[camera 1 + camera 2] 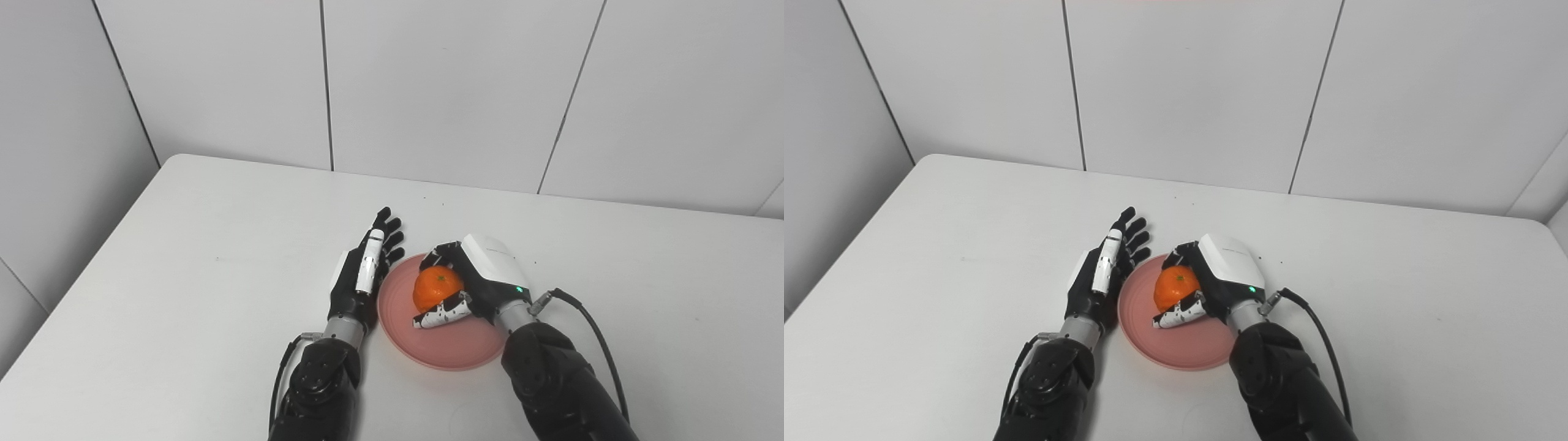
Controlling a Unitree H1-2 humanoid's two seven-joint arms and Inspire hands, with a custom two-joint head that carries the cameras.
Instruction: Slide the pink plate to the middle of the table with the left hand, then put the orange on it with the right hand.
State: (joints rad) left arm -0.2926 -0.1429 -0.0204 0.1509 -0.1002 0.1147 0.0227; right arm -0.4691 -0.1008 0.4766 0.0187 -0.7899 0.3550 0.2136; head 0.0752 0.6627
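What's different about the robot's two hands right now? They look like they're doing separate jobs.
The right hand is curled around the orange, over the pink plate; the left hand holds nothing. The left hand's fingers are stretched out straight and apart, while the right hand's wrap round the fruit. The left hand lies beside the plate's left rim, the right hand above the plate itself. Both are black-and-white hands on dark arms.

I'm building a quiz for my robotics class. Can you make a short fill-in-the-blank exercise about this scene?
1. The right robot hand is closed around the ____.
2. The orange is held over a plate whose colour is ____.
3. The left robot hand, open and flat, is beside the plate's ____ edge.

Missing words: orange; pink; left
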